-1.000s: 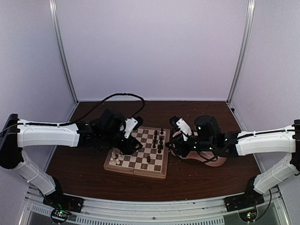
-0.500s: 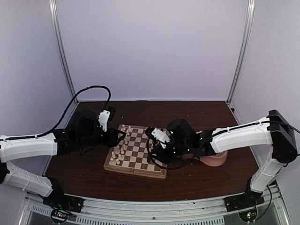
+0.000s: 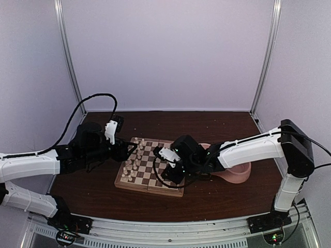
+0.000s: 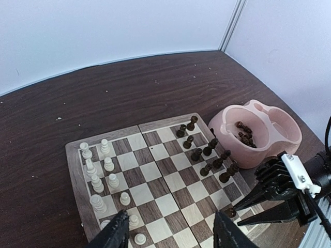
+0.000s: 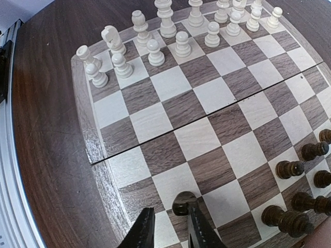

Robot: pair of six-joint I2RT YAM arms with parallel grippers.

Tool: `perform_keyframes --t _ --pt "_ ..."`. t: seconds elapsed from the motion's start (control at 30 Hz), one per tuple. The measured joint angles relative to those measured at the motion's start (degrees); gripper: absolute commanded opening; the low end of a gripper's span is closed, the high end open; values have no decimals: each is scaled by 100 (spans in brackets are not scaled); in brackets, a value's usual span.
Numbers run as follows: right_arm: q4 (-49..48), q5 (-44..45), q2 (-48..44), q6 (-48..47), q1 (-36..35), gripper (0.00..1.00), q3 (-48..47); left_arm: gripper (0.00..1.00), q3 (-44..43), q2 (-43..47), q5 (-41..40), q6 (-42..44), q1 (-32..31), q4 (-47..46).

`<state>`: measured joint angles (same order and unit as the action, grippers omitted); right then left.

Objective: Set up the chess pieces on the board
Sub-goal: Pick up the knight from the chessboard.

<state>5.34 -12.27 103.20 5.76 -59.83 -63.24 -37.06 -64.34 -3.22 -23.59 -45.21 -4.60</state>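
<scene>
The board lies mid-table. Cream chess pieces stand along its left side, also in the left wrist view and the right wrist view. Dark chess pieces stand in two rows on its right side. My right gripper hangs low over the board's near right part, jaws a little apart. One dark piece stands at its tips against the right finger, clear of the left finger; the left wrist view shows it too. My left gripper is open and empty over the board's left edge.
A pink double bowl sits just right of the board, with several dark pieces in its nearer cup. A black cable arcs up behind the left arm. Purple walls enclose the dark wooden table.
My right arm has swung from the pink bowl leftward over the board and down to its near right squares, jaws narrowing. My left arm pulled back left to the board's edge.
</scene>
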Motion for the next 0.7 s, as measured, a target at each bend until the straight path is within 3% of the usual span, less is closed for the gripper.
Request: perform_keyframes --t 0.7 --pt "136 409 219 2 -31 35 -210 55 0 0 94 4 0 -7"
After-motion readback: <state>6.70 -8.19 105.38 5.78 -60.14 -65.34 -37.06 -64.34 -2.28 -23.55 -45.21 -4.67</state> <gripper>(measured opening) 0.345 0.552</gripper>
